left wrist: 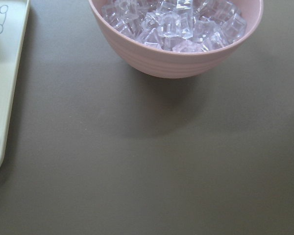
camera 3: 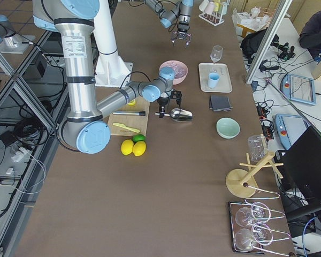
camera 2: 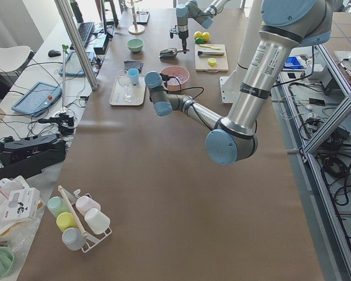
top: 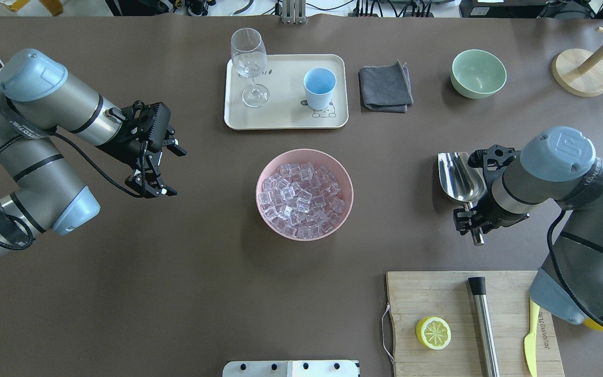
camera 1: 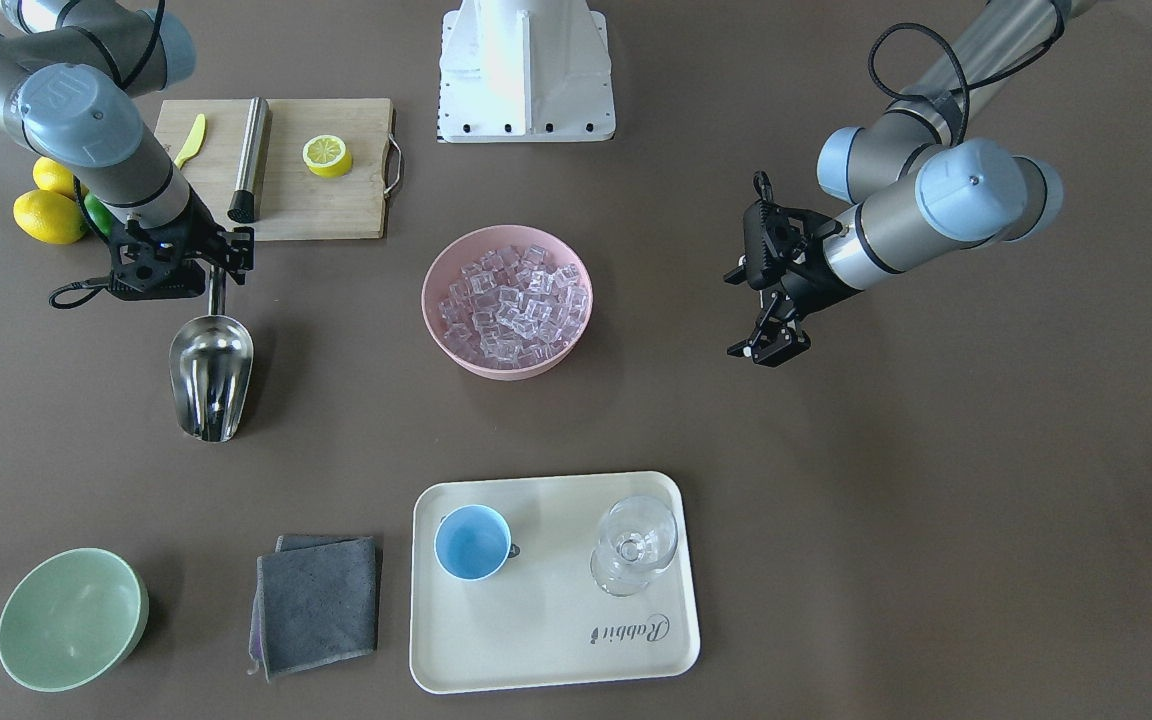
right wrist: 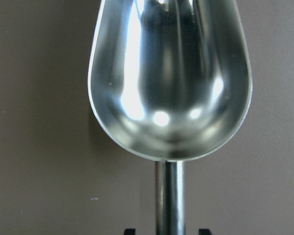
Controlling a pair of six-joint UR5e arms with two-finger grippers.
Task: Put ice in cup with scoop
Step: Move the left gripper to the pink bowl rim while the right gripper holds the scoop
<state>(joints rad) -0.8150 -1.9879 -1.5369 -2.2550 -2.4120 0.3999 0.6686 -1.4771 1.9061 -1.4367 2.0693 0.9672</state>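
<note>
— What worries you from here?

— The grip. The right gripper (camera 1: 215,272) straddles the thin handle of the scoop (camera 1: 211,375). Its fingers are apart on either side, and on its wrist camera they aren't pressing the handle yet. The scoop lies empty on the counter (top: 176,293), trough pointing away from the robot. That handle is a round, polished rod. If the gripper closes off-centre, I'd expect the trough to roll in the grip once it's loaded.

— And cubes go everywhere?

— Likely. The ice (top: 301,199) is heaped in the pink bowl (top: 258,191) mid-counter. The cup (top: 319,84) is small and stands on the tray (top: 280,118) near the stemmed glass (top: 249,57). The scoop's mouth looks about as wide as the cup, so a hasty tip would spill past the rim. A wide swing could also clip the glass.

— The other arm?

— The left gripper (top: 152,187) hangs with its fingers apart, holding nothing, well off to the bowl's side. Nothing steadies that bowl, so digging the scoop in could shove it along.

— The counter itself?

— A flat, matte brown sheet. Loose cubes would skid on it, I reckon.

— And the room?

— A lab with metal frame posts and cables. There's a mug rack (camera 2: 76,219) at the counter's end and a tablet (camera 2: 36,96) on the side desk. An operator (camera 3: 316,29) is seated alongside.
</note>
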